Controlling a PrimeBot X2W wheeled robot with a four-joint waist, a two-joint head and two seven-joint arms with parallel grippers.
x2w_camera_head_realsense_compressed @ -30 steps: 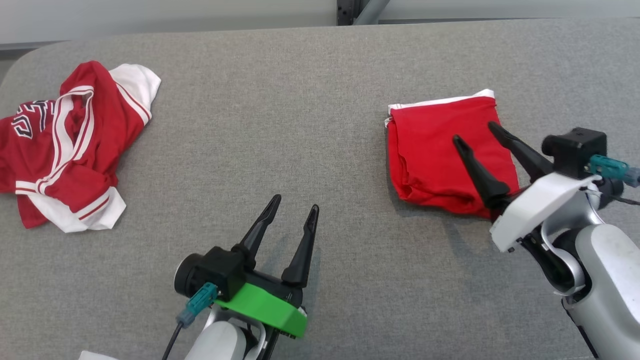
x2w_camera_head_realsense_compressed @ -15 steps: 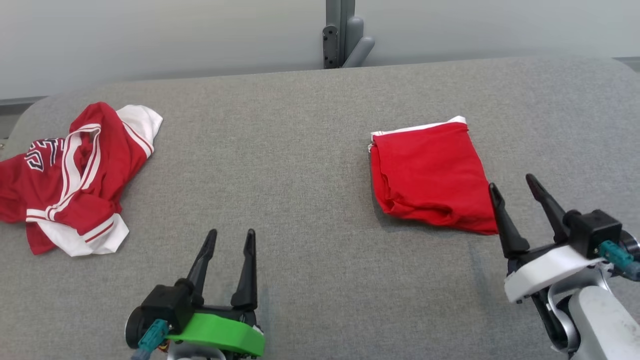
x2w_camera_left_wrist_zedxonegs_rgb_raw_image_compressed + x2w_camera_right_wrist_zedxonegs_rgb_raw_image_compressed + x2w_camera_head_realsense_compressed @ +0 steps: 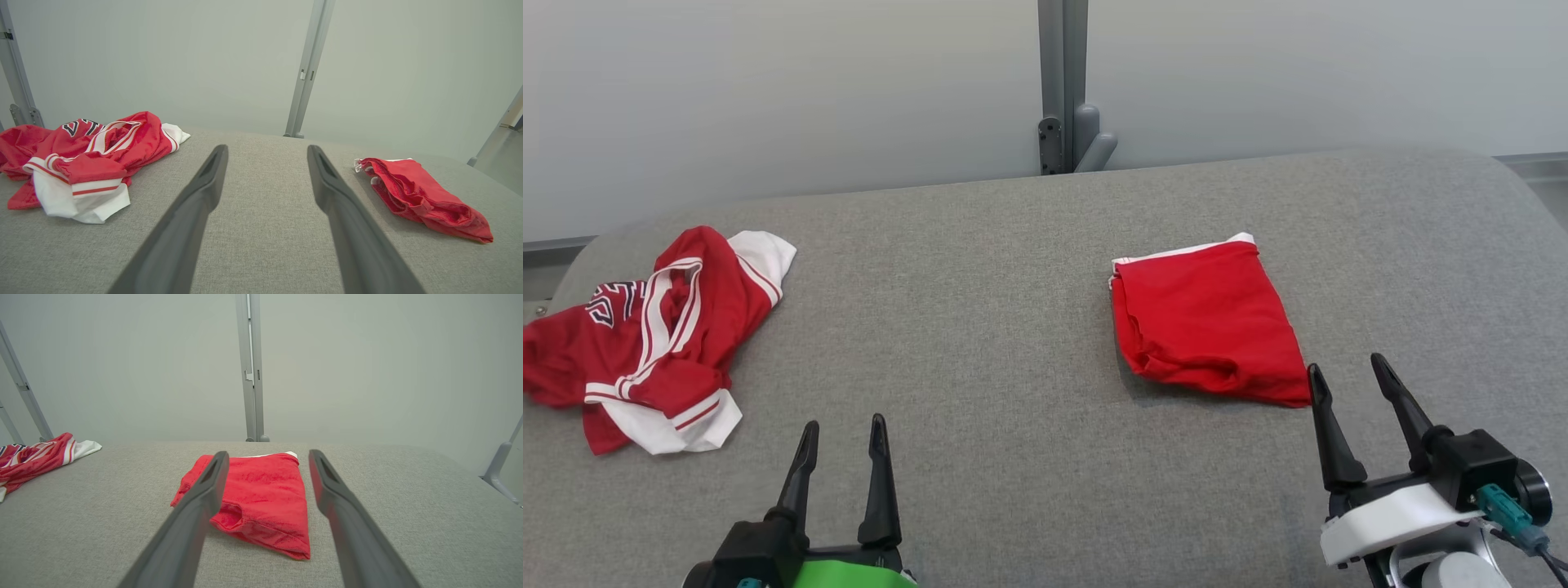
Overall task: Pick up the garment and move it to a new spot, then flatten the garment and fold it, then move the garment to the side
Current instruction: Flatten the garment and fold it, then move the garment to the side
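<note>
Jersey (image 3: 654, 335) lettering crumpled, unreadable; my left gripper (image 3: 844, 422) and right gripper (image 3: 1345, 364) spread empty, right pulled back off folded garment (image 3: 1205, 327).

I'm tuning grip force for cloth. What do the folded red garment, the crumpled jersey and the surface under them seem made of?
Folded red garment: soft, matte knit or mesh cloth, judging by its limp, rolled edge. Crumpled jersey: probably thin sports fabric, faintly shiny, with white striped trim. Surface: grey, matte woven covering; flecked weave shows.
</note>
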